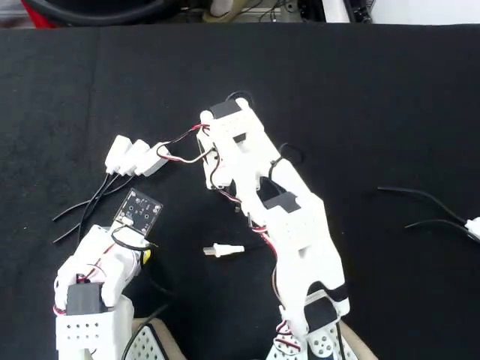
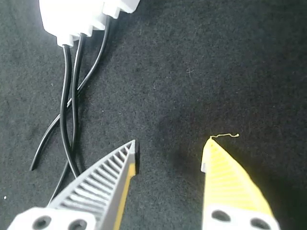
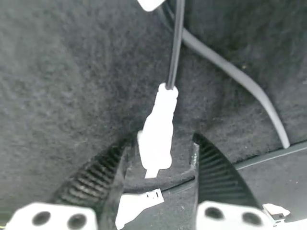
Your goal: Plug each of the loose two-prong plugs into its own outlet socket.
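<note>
High view: three white connectors (image 1: 135, 156) with black cables (image 1: 90, 202) lie bunched at the far left of the tabletop (image 1: 360, 90); whether any are mated I cannot tell; a loose plug (image 1: 223, 250) lies near the middle; another white piece (image 1: 472, 223) sits at the right edge. The right gripper (image 3: 163, 141) straddles a cabled plug (image 3: 156, 127), jaws apart, not clamped; the left gripper (image 2: 168, 153) hangs released near the bunch, holding nothing. Most of the plugging looks undone.
</note>
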Controlling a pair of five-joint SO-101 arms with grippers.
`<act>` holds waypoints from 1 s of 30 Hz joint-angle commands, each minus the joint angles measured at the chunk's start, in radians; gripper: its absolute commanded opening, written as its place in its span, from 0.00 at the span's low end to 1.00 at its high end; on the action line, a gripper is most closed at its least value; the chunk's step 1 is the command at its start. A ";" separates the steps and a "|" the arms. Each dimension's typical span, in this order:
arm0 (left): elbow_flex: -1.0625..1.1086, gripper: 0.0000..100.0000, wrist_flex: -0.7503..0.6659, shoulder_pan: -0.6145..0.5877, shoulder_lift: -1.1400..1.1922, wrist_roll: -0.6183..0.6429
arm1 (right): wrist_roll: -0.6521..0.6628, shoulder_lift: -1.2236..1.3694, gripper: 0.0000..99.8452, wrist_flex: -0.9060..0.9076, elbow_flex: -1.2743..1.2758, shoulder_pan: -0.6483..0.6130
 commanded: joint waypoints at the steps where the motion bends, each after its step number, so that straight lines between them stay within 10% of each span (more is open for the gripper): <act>1: -0.002 0.23 0.000 -0.008 -0.006 -0.005 | 0.005 -0.018 0.19 0.031 -0.068 0.017; 30: -0.002 0.23 0.003 -0.008 -0.006 -0.005 | 0.003 0.061 0.11 0.023 -0.189 0.107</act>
